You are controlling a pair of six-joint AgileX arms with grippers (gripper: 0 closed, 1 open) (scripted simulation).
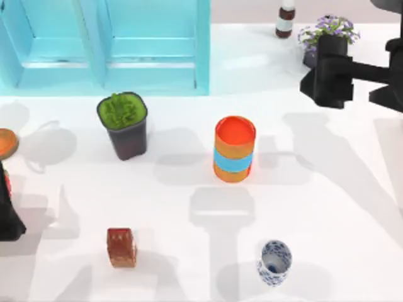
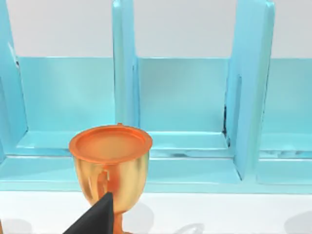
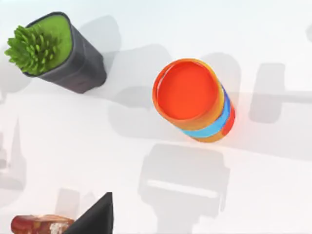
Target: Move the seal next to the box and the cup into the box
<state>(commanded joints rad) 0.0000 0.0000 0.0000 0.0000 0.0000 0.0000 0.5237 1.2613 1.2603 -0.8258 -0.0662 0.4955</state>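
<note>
The seal stands on the white worktop near its front edge, left of centre, well apart from the box — the turquoise, partitioned structure along the back left. The cup stands upright at the front, right of centre, its open mouth showing, also far from the box. Between them and farther back stands an orange cylinder with a blue band, and to its left a dark pot holding a green plant.

The left gripper sits at the worktop's left edge, beside a golden goblet; in the left wrist view the goblet stands just in front of the box's compartments. How its jaws stand I cannot tell.

The right gripper hovers over the back right, by a purple-flowered pot and a small brown bottle — holding nothing visible, jaw opening unclear. Its wrist view looks down on the cylinder, the plant pot and the seal.
</note>
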